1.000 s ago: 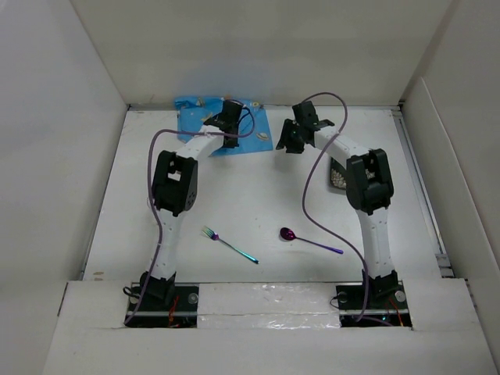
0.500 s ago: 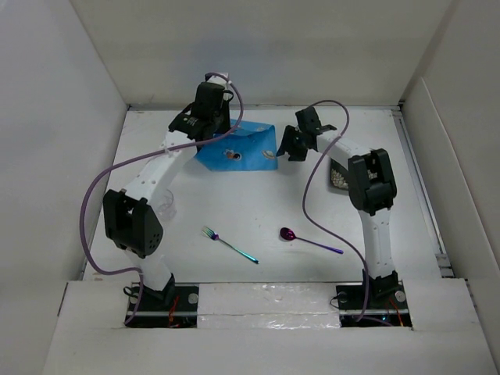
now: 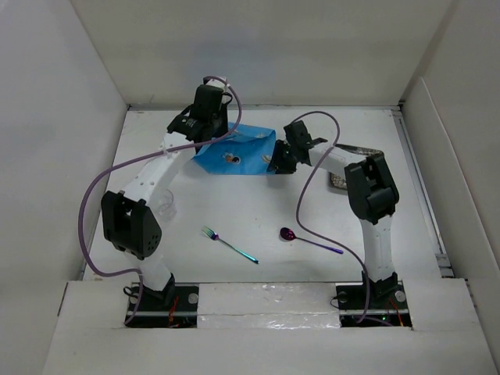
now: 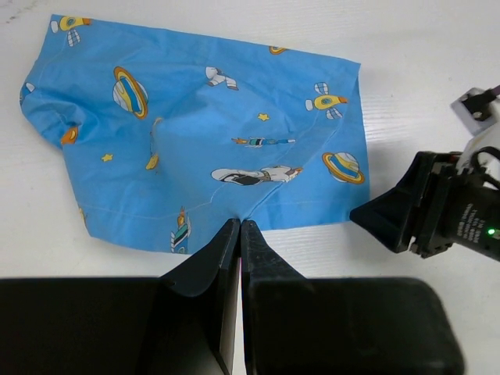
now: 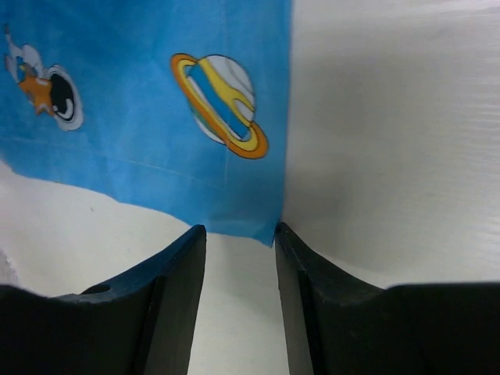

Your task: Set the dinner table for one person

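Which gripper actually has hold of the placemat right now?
The left gripper: its fingers are pinched shut on the edge of the placemat. The right gripper is open, fingers either side of a corner.

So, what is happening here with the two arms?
The left gripper is shut on one edge of the blue placemat, which lies toward the far side of the table. The right gripper is open, with its fingers on either side of a corner of the placemat and not yet closed. The fork and spoon lie untouched nearer the arm bases.
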